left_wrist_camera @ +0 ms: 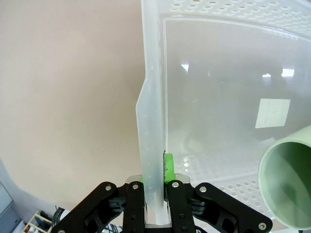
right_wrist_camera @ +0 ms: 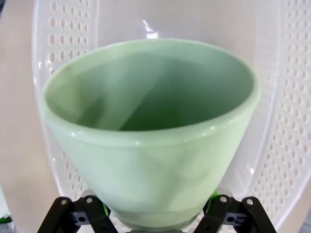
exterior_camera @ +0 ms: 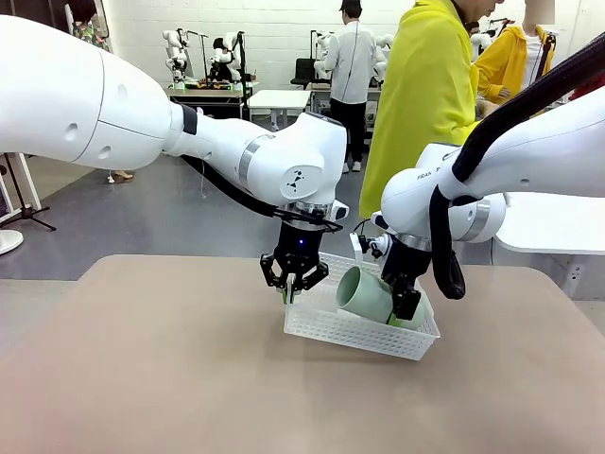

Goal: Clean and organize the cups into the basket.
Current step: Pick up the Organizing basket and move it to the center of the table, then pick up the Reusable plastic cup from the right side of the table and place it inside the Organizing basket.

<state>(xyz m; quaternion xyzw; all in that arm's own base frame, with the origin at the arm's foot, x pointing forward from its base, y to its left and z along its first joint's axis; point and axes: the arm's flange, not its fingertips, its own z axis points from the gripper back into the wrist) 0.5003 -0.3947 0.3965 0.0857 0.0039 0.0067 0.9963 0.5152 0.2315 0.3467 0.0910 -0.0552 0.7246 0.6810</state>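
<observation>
The left gripper (exterior_camera: pixel 294 289) pinches the basket (exterior_camera: pixel 350 332) by its left wall, jaws nearly together; the right gripper (exterior_camera: pixel 407 305) clasps the mint cup (exterior_camera: pixel 364 293) at its base; the cup lies tipped, mouth leftward, inside the basket's right end, mid-table (exterior_camera: pixel 142 359).

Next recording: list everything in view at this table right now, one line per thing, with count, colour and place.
pale mint green tapered cup: one, mint green, tipped sideways over the basket, held by the right gripper.
shallow white perforated plastic basket: one, white, mid-table, its left wall pinched by the left gripper.
table: one, beige, under the basket.
people in yellow tops: two, standing at the far side.
left gripper: black, green pads, shut on the basket's wall.
right gripper: black, shut on the cup near its base.
</observation>
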